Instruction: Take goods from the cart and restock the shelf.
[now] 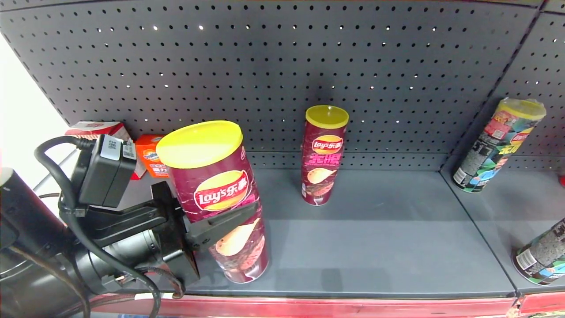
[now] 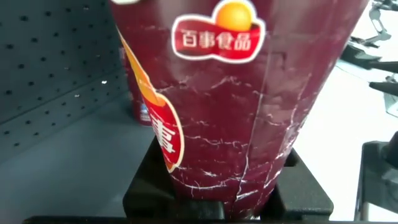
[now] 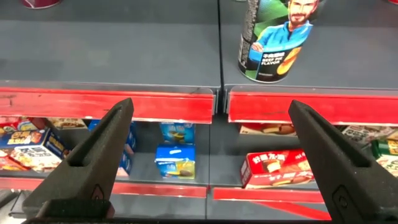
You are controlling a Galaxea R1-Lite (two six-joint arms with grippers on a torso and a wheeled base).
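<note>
Head view, and the left tool (image 1: 223, 220) is clamped round the middle of a can (image 1: 212, 176), a smooth maroon cardboard tube with a yellow plastic lid, near the shelf's (image 1: 375, 247) front-left corner. That mid-body grip likely keeps the tall tube from tipping. It leans a touch, base at or just above the board, can't tell which. A twin can (image 1: 323, 154) stands upright by the back edge, well apart. Right tool (image 3: 210, 106) hangs spread wide, nothing in it, facing the shelf's red front edge.
</note>
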